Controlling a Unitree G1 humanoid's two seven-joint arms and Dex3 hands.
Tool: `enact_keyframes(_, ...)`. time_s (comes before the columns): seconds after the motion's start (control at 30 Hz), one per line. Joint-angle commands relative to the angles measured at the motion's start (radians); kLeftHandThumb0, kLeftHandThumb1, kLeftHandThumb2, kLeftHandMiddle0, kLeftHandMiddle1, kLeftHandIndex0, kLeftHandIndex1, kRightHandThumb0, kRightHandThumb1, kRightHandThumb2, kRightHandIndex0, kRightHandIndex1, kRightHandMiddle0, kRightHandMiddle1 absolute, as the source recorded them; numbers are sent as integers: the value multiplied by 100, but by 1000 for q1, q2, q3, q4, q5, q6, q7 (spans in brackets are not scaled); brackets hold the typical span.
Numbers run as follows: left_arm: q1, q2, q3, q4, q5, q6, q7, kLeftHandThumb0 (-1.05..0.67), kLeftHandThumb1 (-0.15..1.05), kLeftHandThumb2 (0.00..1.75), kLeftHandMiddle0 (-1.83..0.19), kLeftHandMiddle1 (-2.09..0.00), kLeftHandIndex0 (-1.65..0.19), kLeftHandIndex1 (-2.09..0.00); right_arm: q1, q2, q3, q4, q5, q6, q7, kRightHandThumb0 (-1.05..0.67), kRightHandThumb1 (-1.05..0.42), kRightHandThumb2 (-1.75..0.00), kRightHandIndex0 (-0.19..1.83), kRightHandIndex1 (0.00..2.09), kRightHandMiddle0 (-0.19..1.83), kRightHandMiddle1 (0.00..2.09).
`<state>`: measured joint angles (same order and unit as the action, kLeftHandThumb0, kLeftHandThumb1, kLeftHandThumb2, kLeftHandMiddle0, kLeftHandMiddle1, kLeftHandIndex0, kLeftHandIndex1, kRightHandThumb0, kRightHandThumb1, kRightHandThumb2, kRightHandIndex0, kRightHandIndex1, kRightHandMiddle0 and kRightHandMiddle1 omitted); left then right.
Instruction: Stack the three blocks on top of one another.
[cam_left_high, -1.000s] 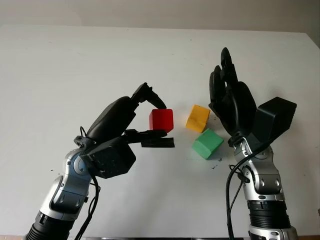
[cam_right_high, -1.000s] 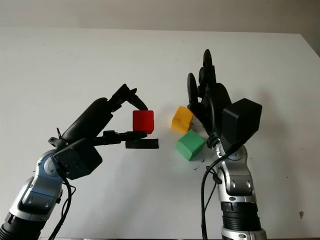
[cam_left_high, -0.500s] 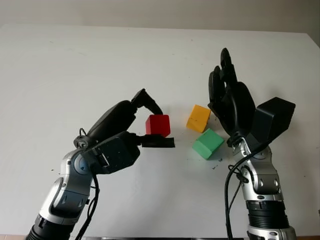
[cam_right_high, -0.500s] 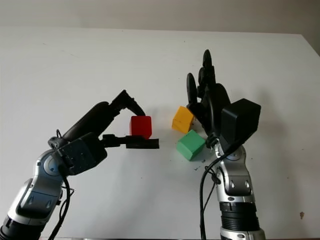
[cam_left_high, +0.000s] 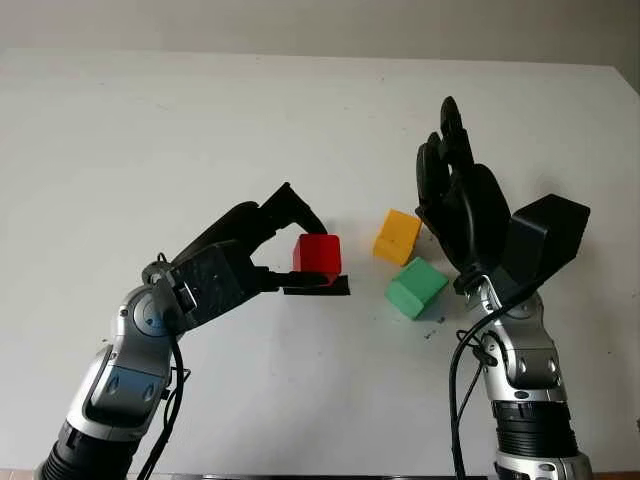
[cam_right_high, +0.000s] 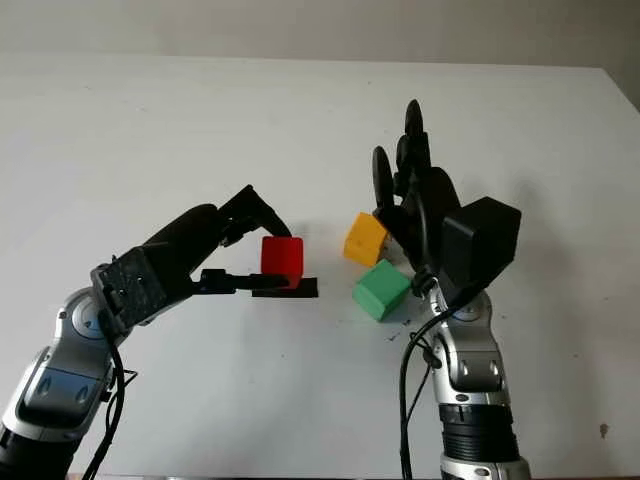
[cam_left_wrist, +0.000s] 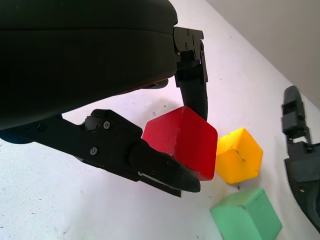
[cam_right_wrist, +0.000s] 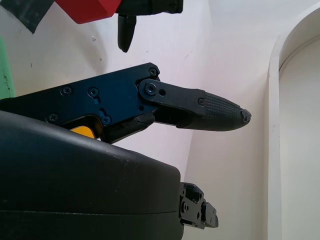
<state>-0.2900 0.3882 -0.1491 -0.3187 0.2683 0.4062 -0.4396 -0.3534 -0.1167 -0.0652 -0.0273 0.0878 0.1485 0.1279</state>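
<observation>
- left hand (cam_left_high: 262, 240): black shell, three black fingers, visible screws
- right hand (cam_left_high: 462, 205): black, boxy wrist module
- forearms silver-grey, ribbed black cuffs, loose black cables

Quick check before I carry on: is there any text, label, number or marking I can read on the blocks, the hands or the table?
None.
The red block, held in the left hand, has plain faces.
The yellow block and green block are plain too.
The right hand, raised open beside them, bears no readable lettering.
The black patch on the white table carries no text; the small dark specks near the green block are marks, not characters.
</observation>
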Motion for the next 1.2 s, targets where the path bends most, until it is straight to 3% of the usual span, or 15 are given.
enact_keyframes(0.0,-13,7,-10,7,13,-22,14,-41,105,9,-23,-6,-6,-177,9,-1,-1,-9,3,-1,0,-69,-105,-61,-19,0,-19,0)
enact_keyframes(0.57,20,31,-61,38,127,-164,66,-40,104,7,-15,-5,-14,-157,15,4,-5,-10,8,-7,-2,-68,-105,-60,-19,0,-19,0)
enact_keyframes(1.07,26,28,-60,16,105,-136,16,-43,105,7,-13,-5,-13,-161,21,1,-8,-20,10,-1,2,-68,-105,-60,-19,0,-19,0)
enact_keyframes(1.17,25,36,-63,20,108,-143,11,-45,105,9,-9,-4,-9,-140,22,0,-8,-21,13,-2,5,-68,-105,-60,-19,0,-19,0)
